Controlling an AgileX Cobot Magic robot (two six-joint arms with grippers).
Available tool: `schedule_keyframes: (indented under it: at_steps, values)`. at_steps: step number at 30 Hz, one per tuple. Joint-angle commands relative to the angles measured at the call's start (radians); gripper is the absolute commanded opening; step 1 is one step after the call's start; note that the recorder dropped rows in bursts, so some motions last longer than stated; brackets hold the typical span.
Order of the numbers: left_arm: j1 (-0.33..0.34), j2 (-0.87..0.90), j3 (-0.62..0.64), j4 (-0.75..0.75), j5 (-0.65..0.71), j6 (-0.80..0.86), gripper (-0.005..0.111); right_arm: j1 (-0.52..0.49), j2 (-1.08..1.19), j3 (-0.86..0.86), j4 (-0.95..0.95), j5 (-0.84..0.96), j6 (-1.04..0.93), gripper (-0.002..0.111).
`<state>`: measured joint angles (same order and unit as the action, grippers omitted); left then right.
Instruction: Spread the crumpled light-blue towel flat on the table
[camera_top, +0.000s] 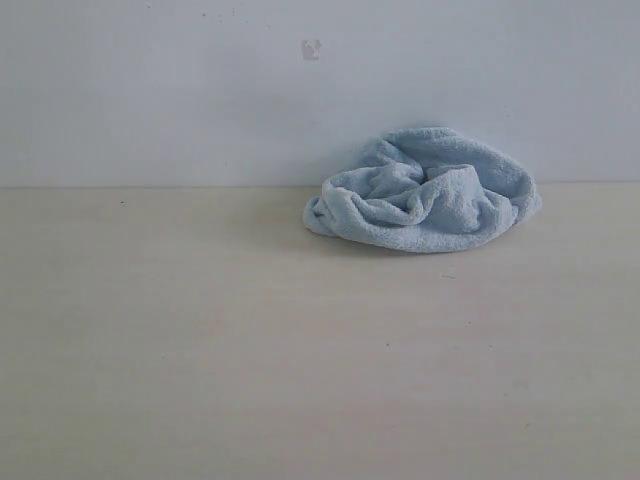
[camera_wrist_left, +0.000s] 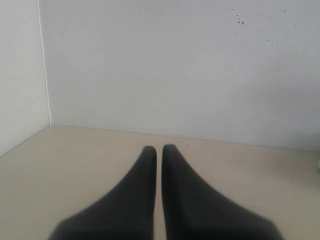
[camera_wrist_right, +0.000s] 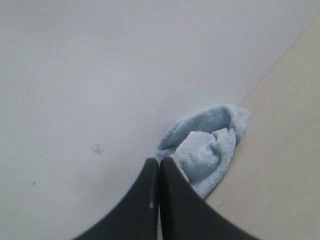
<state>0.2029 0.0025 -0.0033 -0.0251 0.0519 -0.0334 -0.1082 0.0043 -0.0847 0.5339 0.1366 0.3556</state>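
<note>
The light-blue towel lies crumpled in a heap at the back right of the beige table, close to the wall. Neither arm shows in the exterior view. In the left wrist view my left gripper is shut, its dark fingers nearly touching, with nothing between them; only bare table lies ahead of it. My right gripper is shut too and holds nothing. It hovers apart from the towel, which lies beyond its tips against the wall.
A pale wall rises straight from the table's back edge. A side wall meets it in a corner in the left wrist view. Bare tabletop stretches left of and in front of the towel.
</note>
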Motion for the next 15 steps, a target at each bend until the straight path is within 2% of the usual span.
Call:
schedule_keyframes:
  at_steps: [1,6,8,12,15]
  values:
    - [-0.003,-0.002,0.003,0.0,0.001,0.005,0.004,0.001,0.014,-0.14,0.0,0.084,-0.16,0.0]
    - [-0.003,-0.002,0.003,0.0,0.001,0.005,0.004,0.001,0.278,-0.314,0.008,0.197,-0.308,0.0]
    - [-0.003,-0.002,0.003,0.0,0.001,0.005,0.004,0.026,0.516,-0.455,0.008,0.226,-0.456,0.0]
    - [-0.003,-0.002,0.003,0.0,0.001,0.005,0.004,0.06,0.86,-0.694,0.008,0.352,-0.576,0.0]
    - [-0.003,-0.002,0.003,0.0,0.001,0.005,0.004,0.06,1.115,-0.932,0.01,0.484,-0.656,0.007]
